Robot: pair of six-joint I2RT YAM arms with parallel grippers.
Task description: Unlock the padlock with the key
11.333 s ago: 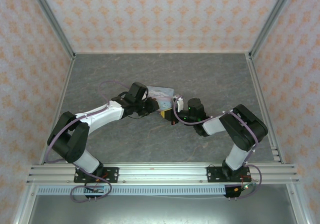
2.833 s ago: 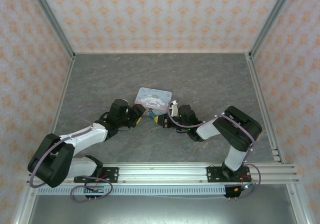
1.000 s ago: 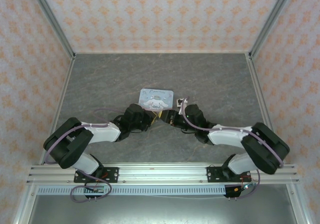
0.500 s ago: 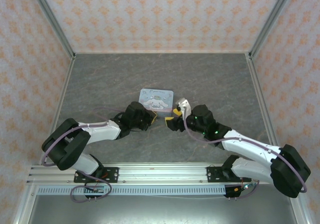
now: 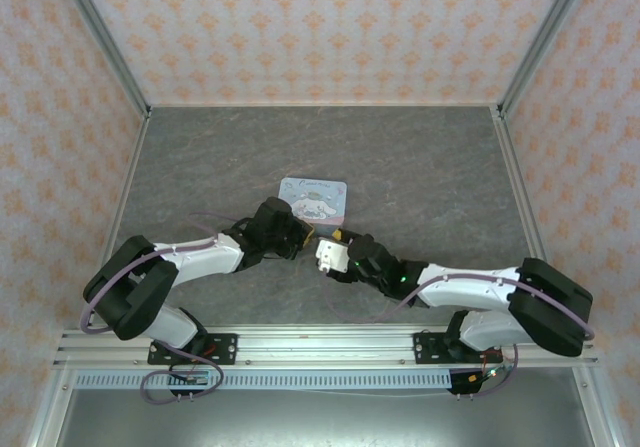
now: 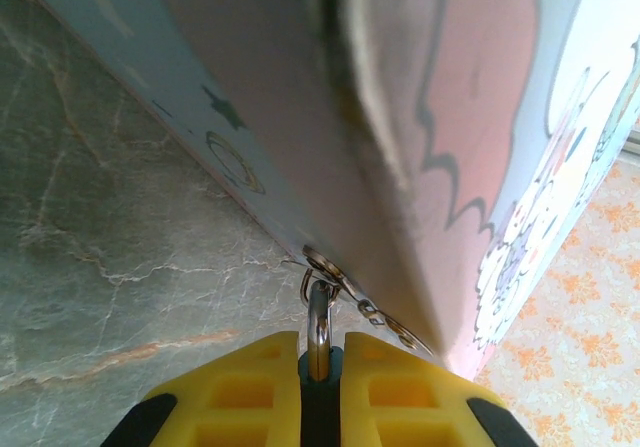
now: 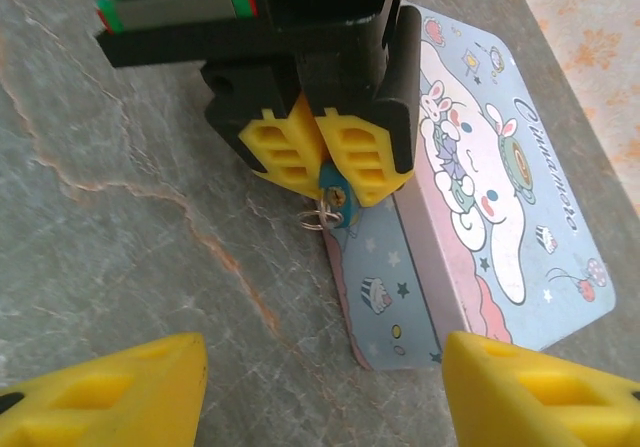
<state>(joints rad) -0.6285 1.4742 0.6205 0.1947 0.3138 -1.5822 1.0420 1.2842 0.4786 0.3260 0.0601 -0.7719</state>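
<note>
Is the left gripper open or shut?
Shut: the left gripper pinches the teal padlock between its yellow fingers, beside the tin.

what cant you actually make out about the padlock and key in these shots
- padlock: right wrist view, mostly buried between the left fingers; keyhole and locked state cannot be told.
- key: a small ring hangs below the padlock; any blade is too small to make out.
- tin: left wrist view, too close, blurred and cut off by the frame edges.
- top view: the padlock is too small to pick out.
</note>
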